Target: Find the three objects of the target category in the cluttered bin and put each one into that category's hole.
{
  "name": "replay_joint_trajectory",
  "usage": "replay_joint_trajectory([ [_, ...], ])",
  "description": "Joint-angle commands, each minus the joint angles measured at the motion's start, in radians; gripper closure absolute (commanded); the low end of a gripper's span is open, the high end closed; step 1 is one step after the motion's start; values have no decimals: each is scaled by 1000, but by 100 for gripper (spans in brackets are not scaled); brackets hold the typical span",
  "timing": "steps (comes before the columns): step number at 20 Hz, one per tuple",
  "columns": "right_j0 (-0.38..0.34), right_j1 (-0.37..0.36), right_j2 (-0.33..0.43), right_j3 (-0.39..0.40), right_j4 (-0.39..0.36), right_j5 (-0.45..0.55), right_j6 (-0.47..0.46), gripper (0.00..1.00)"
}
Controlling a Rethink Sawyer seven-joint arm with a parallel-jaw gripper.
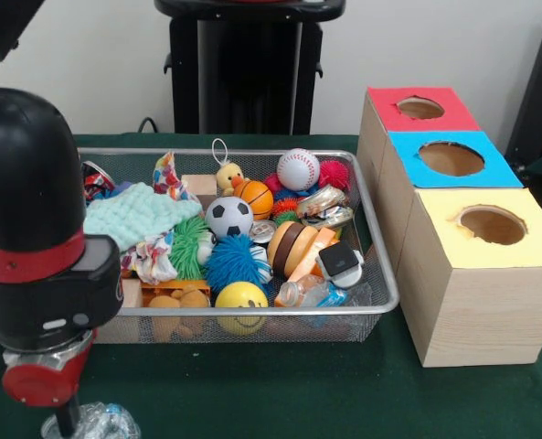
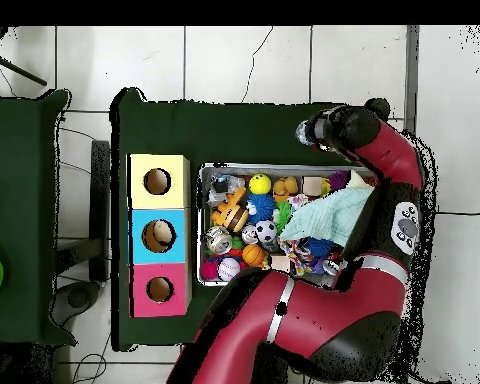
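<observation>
Tool hangs outside the wire bin's corner, seemingly gripping a crinkled clear wrapper; jaw opening unclear.

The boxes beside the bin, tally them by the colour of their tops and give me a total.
Red-topped box: 1
Blue-topped box: 1
Yellow-topped box: 1
Total: 3 boxes, each with one round hole in its top.
</observation>
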Motion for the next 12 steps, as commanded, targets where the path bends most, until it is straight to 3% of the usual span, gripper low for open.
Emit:
replay_joint_trajectory([
  [1, 4, -173, 106, 341, 26, 166, 50, 100],
  [8, 19, -241, 125, 413, 36, 195, 69, 100],
  [12, 18, -218, 119, 359, 18, 206, 72, 100],
])
